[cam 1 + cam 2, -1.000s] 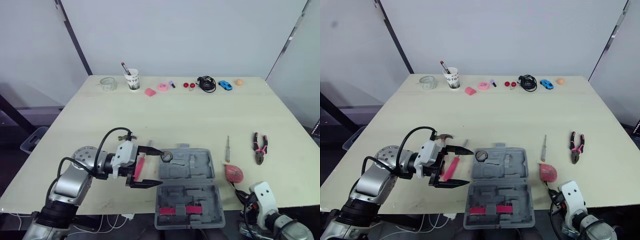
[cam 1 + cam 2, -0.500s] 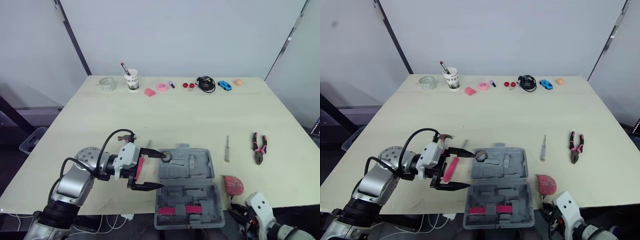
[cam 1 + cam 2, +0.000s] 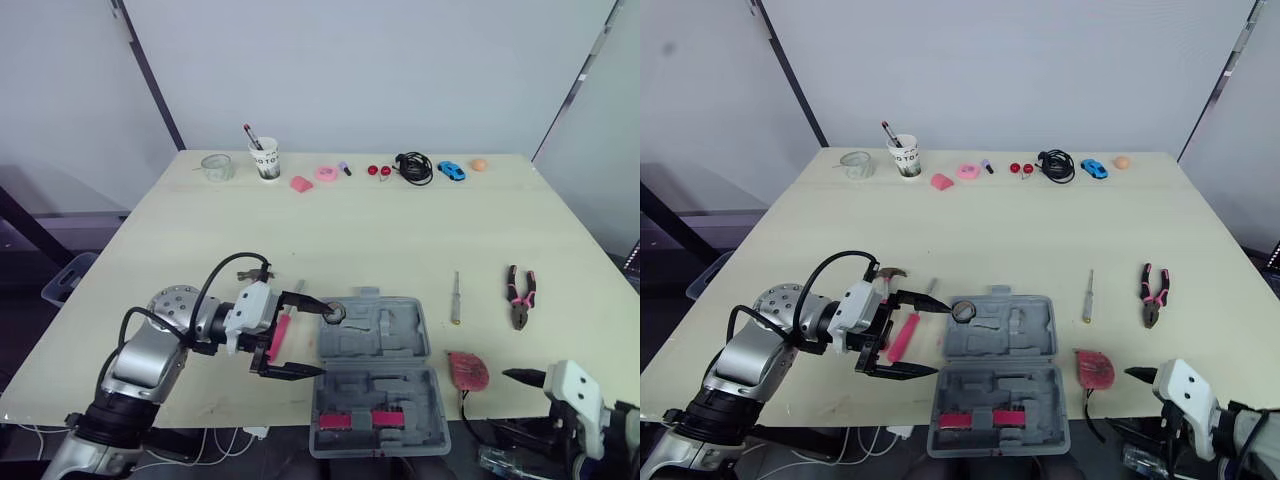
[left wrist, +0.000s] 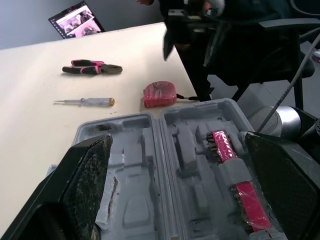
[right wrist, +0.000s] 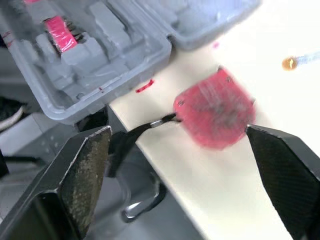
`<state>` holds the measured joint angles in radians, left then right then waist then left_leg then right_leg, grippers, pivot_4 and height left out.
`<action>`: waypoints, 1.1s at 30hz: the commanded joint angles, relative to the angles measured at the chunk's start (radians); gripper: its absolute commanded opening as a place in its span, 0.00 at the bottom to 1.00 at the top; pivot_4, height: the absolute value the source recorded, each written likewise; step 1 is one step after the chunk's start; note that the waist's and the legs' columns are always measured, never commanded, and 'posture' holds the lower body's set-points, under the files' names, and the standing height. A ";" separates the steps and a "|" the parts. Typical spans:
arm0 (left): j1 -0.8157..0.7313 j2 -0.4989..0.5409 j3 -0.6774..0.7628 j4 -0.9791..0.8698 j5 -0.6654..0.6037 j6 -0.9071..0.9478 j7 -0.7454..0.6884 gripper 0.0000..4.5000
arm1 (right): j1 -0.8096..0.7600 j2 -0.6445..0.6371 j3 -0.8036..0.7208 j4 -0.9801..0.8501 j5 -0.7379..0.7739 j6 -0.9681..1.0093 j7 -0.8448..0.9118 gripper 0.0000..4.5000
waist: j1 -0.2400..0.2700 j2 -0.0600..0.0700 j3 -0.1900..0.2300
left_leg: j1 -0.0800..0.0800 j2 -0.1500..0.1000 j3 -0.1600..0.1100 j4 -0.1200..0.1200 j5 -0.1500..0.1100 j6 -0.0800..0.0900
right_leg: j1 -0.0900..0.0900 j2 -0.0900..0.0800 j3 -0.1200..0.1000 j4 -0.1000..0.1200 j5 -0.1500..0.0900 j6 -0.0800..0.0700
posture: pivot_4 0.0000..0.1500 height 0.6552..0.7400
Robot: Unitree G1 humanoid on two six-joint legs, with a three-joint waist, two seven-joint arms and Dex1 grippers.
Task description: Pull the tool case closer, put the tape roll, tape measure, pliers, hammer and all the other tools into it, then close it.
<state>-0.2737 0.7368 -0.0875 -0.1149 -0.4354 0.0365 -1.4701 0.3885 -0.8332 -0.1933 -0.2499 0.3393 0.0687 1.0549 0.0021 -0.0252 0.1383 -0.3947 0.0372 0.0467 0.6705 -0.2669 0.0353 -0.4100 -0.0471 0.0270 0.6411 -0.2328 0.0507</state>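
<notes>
Risen to the worktop's (image 3: pixel 400 240) near edge, my right end effector (image 3: pixel 522 380) gapes wide, empty; the red tape measure (image 3: pixel 467 369) lies just ahead, between it and the tool case (image 3: pixel 385 345).

Cream table (image 3: pixel 400 235): tool case (image 3: pixel 372 378), pliers (image 3: pixel 519 297), screwdriver (image 3: pixel 456 297)

Along the far edge of the desk (image 3: pixel 400 230), a row of items was recorded, from the robot's left to its right: a clear glass (image 3: pixel 215 167), a white paper cup (image 3: pixel 265 160) holding a pen (image 3: pixel 250 136), a pink wedge-shaped piece (image 3: pixel 300 184), two small red items (image 3: pixel 377 171), a coiled black cable (image 3: pixel 412 167), a blue toy car (image 3: pixel 450 171) and a small orange ball (image 3: pixel 479 164).
</notes>
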 commanded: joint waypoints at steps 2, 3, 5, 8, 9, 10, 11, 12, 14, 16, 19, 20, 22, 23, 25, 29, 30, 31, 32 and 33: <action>-0.006 -0.006 0.011 -0.028 -0.035 -0.009 -0.016 1.00 | -0.171 -0.038 0.063 0.123 -0.036 -0.064 0.090 0.99 | -0.002 0.000 0.001 | 0.000 0.000 0.001 0.000 0.000 0.000 | 0.000 0.000 0.000 0.000 0.001 -0.002 | 1.00 1.00; -0.003 -0.005 0.012 -0.034 -0.037 -0.006 -0.017 1.00 | -0.214 -0.036 0.081 0.148 -0.041 -0.064 0.100 0.99 | -0.002 -0.001 0.001 | 0.000 0.000 0.001 0.000 0.000 0.000 | 0.000 0.000 0.000 0.000 0.001 -0.002 | 1.00 1.00; 0.001 -0.002 0.014 -0.043 -0.042 0.001 -0.015 1.00 | -0.273 -0.031 0.112 0.183 -0.057 -0.075 0.115 0.99 | -0.001 -0.001 0.001 | 0.000 0.000 0.000 0.000 0.000 0.000 | 0.000 0.001 0.000 0.000 0.001 -0.002 | 1.00 1.00; 0.007 0.002 0.019 -0.060 -0.056 0.017 -0.009 1.00 | -0.329 -0.029 0.153 0.222 -0.083 -0.097 0.134 0.99 | 0.007 0.000 0.002 | -0.001 0.000 0.000 0.000 0.000 0.000 | 0.000 0.001 0.000 0.000 0.001 -0.002 | 1.00 1.00; 0.010 0.011 0.022 -0.073 -0.066 0.040 -0.005 1.00 | -0.347 -0.030 0.174 0.230 -0.089 -0.099 0.150 0.99 | 0.009 0.000 0.002 | -0.001 0.000 0.000 0.000 0.000 0.000 | 0.000 0.001 0.000 0.000 0.001 -0.002 | 1.00 1.00; 0.013 0.018 0.024 -0.082 -0.073 0.057 -0.001 1.00 | -0.360 -0.030 0.190 0.237 -0.094 -0.101 0.161 0.99 | 0.010 0.000 0.002 | -0.001 0.000 0.001 0.000 0.000 0.000 | 0.000 0.001 0.000 0.000 0.001 -0.002 | 1.00 1.00; 0.015 0.023 0.030 -0.094 -0.083 0.072 0.002 1.00 | -0.380 -0.028 0.211 0.245 -0.101 -0.097 0.172 0.99 | 0.011 0.000 0.002 | -0.001 0.000 0.001 0.000 0.000 0.000 | 0.000 0.001 0.000 0.000 0.001 -0.002 | 1.00 1.00; 0.019 0.024 0.036 -0.106 -0.094 0.082 0.008 1.00 | -0.406 -0.022 0.234 0.257 -0.111 -0.093 0.180 0.99 | 0.010 0.000 0.002 | -0.001 0.000 0.001 0.000 0.000 0.000 | 0.000 0.001 0.000 0.000 0.001 -0.002 | 1.00 1.00; 0.023 0.025 0.042 -0.122 -0.106 0.092 0.015 1.00 | -0.440 -0.017 0.267 0.279 -0.129 -0.091 0.192 0.99 | 0.010 0.000 0.002 | -0.001 0.000 0.001 0.000 0.000 0.000 | 0.000 0.001 0.000 0.000 0.001 -0.002 | 1.00 1.00; 0.026 0.027 0.043 -0.130 -0.107 0.095 0.023 1.00 | -0.469 -0.011 0.292 0.305 -0.150 -0.078 0.191 0.99 | 0.010 0.000 0.002 | 0.000 0.000 0.001 0.000 0.000 0.000 | 0.000 0.001 0.000 0.000 0.001 -0.002 | 1.00 1.00; 0.029 0.027 0.048 -0.138 -0.105 0.099 0.032 1.00 | -0.493 -0.006 0.319 0.330 -0.177 -0.061 0.182 0.99 | 0.012 0.000 0.003 | -0.001 0.000 0.001 0.000 0.000 0.000 | 0.000 0.001 0.000 0.000 0.001 -0.002 | 1.00 1.00; 0.031 0.027 0.049 -0.140 -0.103 0.100 0.034 1.00 | -0.496 -0.007 0.325 0.335 -0.185 -0.061 0.182 0.99 | 0.012 0.000 0.003 | -0.001 0.000 0.001 0.000 0.000 0.000 | 0.000 0.001 0.000 0.000 0.001 -0.002 | 1.00 1.00; 0.034 0.028 0.052 -0.144 -0.102 0.102 0.038 1.00 | -0.498 -0.009 0.334 0.345 -0.200 -0.063 0.174 0.99 | 0.012 0.000 0.003 | -0.001 0.000 0.001 0.000 0.000 0.000 | 0.000 0.001 0.000 0.000 0.001 -0.002 | 1.00 1.00; 0.036 0.029 0.055 -0.144 -0.101 0.102 0.039 1.00 | -0.496 -0.014 0.338 0.347 -0.210 -0.057 0.171 0.99 | 0.011 0.000 0.003 | -0.001 0.000 0.001 0.000 0.000 0.000 | 0.000 0.001 0.000 0.000 0.001 -0.002 | 1.00 1.00; 0.039 0.029 0.058 -0.144 -0.099 0.102 0.040 1.00 | -0.494 -0.019 0.339 0.349 -0.225 -0.049 0.163 0.99 | 0.011 0.000 0.003 | -0.001 0.000 0.001 0.001 0.000 0.000 | 0.000 0.001 0.000 0.000 0.001 -0.002 | 1.00 1.00; 0.040 0.029 0.060 -0.139 -0.096 0.101 0.039 1.00 | -0.491 -0.019 0.328 0.347 -0.241 -0.034 0.140 0.99 | 0.011 0.000 0.003 | -0.001 0.000 0.001 0.000 0.000 0.000 | 0.000 0.001 0.000 0.000 0.001 -0.002 | 1.00 1.00; 0.039 0.028 0.059 -0.136 -0.094 0.100 0.038 1.00 | -0.494 -0.016 0.326 0.344 -0.241 -0.020 0.131 0.99 | 0.011 0.000 0.003 | -0.001 0.000 0.001 0.000 0.000 0.000 | 0.000 0.001 0.000 0.000 0.001 -0.002 | 1.00 1.00; 0.038 0.028 0.058 -0.135 -0.093 0.099 0.038 1.00 | -0.496 -0.013 0.325 0.342 -0.241 -0.010 0.126 0.99 | 0.011 0.000 0.003 | -0.001 0.000 0.001 0.001 0.000 0.000 | 0.000 0.001 0.000 0.000 0.001 -0.002 | 1.00 1.00; 0.036 0.025 0.056 -0.132 -0.092 0.099 0.039 1.00 | -0.499 -0.010 0.327 0.341 -0.245 -0.004 0.119 0.99 | 0.011 0.000 0.003 | -0.001 0.000 0.001 0.001 0.000 0.000 | 0.000 0.001 0.000 0.000 0.001 -0.002 | 1.00 1.00; 0.034 0.023 0.053 -0.128 -0.090 0.098 0.039 1.00 | -0.501 -0.009 0.331 0.341 -0.249 -0.003 0.118 0.99 | 0.011 0.000 0.003 | -0.001 0.000 0.001 0.001 0.000 0.000 | 0.000 0.001 0.000 0.000 0.001 -0.002 | 1.00 1.00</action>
<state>-0.2321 0.7547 -0.0486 -0.2249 -0.5142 0.1420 -1.4336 -0.1013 -0.8386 0.1499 0.1052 0.0907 0.0617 1.1804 0.0129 -0.0249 0.1409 -0.3953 0.0369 0.0475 0.6709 -0.2668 0.0353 -0.4099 -0.0464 0.0266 0.6415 -0.2314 0.0485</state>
